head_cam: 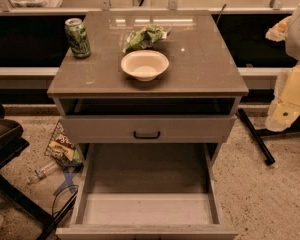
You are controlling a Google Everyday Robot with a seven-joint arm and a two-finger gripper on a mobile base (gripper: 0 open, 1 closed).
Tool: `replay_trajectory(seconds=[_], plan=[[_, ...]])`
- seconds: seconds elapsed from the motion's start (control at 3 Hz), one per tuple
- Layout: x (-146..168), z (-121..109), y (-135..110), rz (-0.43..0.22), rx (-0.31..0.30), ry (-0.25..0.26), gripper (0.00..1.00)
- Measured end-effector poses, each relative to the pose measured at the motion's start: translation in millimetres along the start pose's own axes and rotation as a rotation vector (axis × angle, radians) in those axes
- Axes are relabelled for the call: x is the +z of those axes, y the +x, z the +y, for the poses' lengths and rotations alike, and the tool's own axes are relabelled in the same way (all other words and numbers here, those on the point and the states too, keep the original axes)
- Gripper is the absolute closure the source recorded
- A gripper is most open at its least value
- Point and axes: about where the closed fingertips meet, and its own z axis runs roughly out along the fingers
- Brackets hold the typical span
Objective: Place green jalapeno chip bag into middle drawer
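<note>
The green jalapeno chip bag lies crumpled on the cabinet top just behind the white bowl, its long axis running left to right. It is shiny, wrinkled green foil with pale markings. The bowl holds nothing. Below and in front of the bowl, the middle drawer stands pulled out, its floor bare. The gripper hangs far right of the bowl, and it is open.
</note>
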Motion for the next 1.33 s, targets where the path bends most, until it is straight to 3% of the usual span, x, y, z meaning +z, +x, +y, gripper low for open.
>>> replay_trajectory(seconds=[0.33, 0.67, 1.0, 1.33], plan=[[0.0, 0.0, 0.0, 0.000, 0.000, 0.000, 0.00], [-5.1, -24.0, -25.3, -0.037, -0.043, 0.082, 0.00], [-7.5, -76.8, -81.3, -0.109, -0.095, 0.211, 0.00], [-8.6, -131.9, -155.4, -0.201, -0.133, 0.336, 0.00]])
